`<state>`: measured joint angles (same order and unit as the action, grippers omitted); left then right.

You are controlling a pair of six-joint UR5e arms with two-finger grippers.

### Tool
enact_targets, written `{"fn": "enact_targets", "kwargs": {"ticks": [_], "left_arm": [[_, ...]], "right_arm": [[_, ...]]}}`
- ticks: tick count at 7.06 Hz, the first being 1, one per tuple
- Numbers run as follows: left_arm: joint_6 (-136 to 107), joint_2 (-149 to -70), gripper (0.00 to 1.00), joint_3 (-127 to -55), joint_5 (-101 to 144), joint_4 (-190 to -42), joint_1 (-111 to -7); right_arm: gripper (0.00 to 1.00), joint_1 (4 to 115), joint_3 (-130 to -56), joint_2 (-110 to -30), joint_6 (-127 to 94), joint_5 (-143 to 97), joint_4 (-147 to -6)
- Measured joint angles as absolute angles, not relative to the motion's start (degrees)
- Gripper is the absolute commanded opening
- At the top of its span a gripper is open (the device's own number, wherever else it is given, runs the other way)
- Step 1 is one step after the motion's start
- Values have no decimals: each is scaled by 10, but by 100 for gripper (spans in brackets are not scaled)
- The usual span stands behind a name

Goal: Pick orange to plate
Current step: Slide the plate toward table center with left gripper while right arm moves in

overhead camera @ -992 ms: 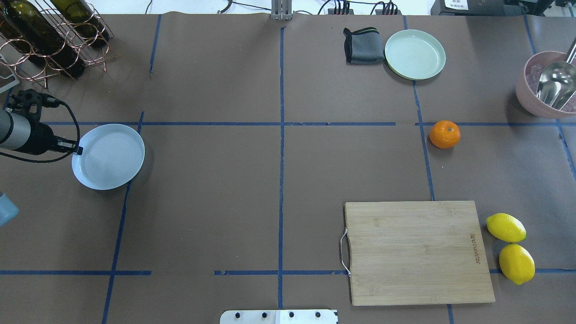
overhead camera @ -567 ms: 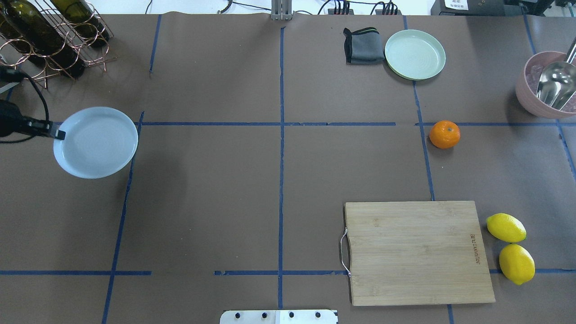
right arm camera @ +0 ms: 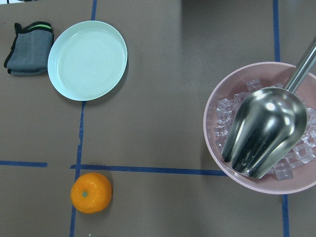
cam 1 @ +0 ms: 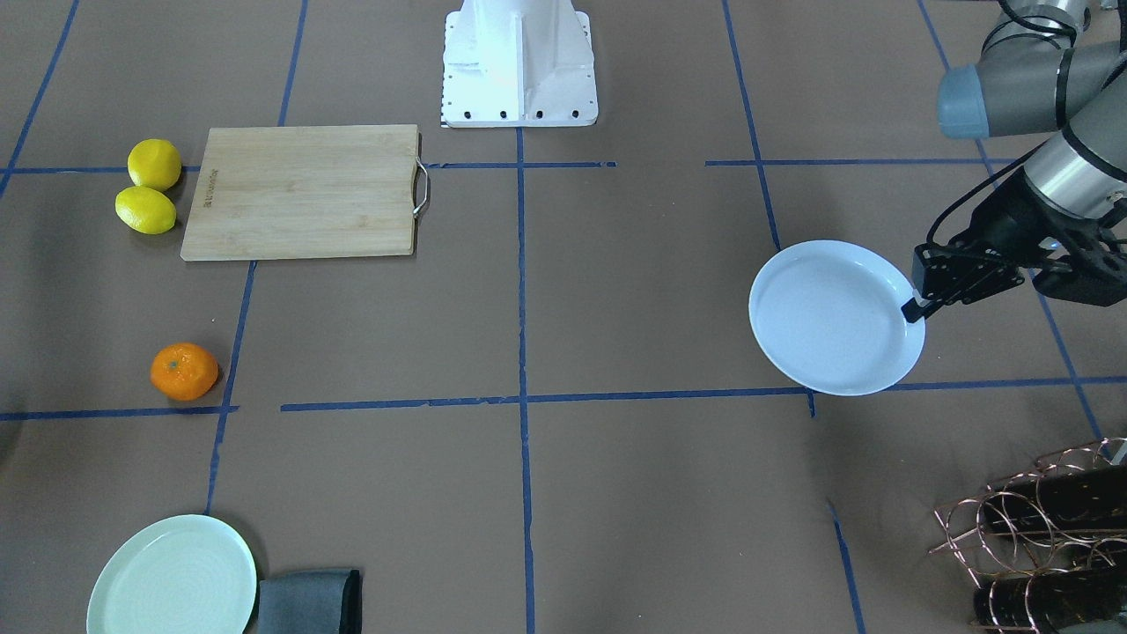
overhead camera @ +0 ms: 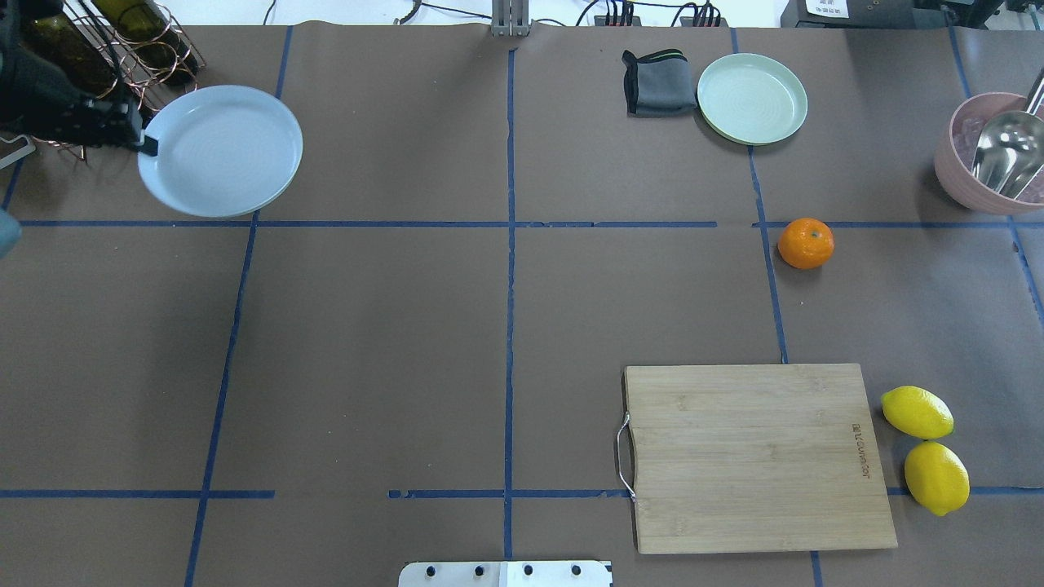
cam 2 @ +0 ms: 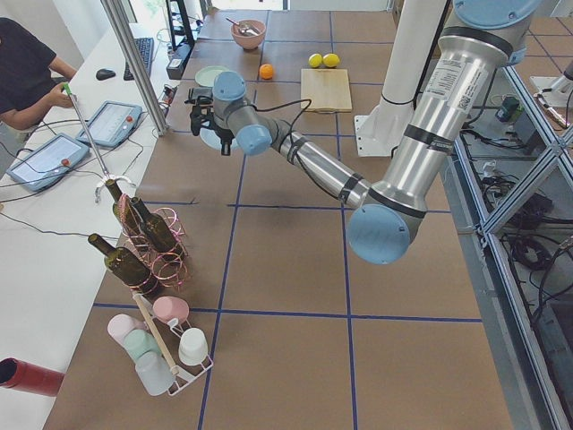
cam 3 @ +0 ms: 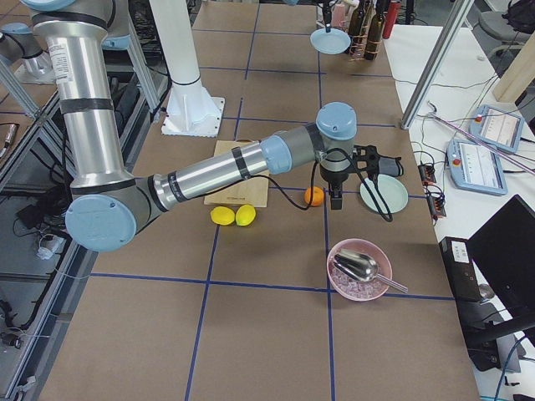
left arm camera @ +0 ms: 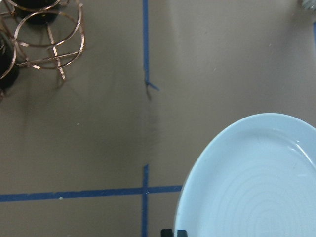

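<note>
Bright even light; sharp focus; soft shadow under plate [cam 1: 828, 317].

The plate [left arm camera: 256, 182] fills my lower right corner, pale blue and glossy, with faint rings in its well and its rim running off the right and bottom edges. Two dark tips of my jaws peek in at the bottom edge, right against that rim. Beyond lies brown counter [left arm camera: 98, 133] crossed by blue tape [left arm camera: 145, 44]. A copper wire rack [left arm camera: 49, 34] stands top left
</note>
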<state>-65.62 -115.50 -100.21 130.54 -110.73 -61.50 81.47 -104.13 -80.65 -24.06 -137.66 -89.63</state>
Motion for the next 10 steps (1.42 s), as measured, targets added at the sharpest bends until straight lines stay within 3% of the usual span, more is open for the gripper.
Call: {"fn": "enact_targets", "kwargs": {"ticks": [3, 7, 8, 9, 10], "left_arm": [[-838, -1256, 0, -980, 1166, -1103, -448], [-888, -1291, 0, -864, 1025, -1159, -328], [-881, -1290, 11, -850, 1018, -1170, -325], [-867, -1288, 99, -846, 1016, -1173, -325], [-843, -1281, 100, -845, 1015, -1174, -326]], "right_arm": [[100, 702, -1031, -763, -389, -1304, -868], [100, 647, -1001, -753, -442, -1259, -818], [100, 645, -994, -749, -443, -1256, -815], [100, 643, -990, -747, -443, -1256, -813], [100, 642, -988, -747, -443, -1255, -812]]}}
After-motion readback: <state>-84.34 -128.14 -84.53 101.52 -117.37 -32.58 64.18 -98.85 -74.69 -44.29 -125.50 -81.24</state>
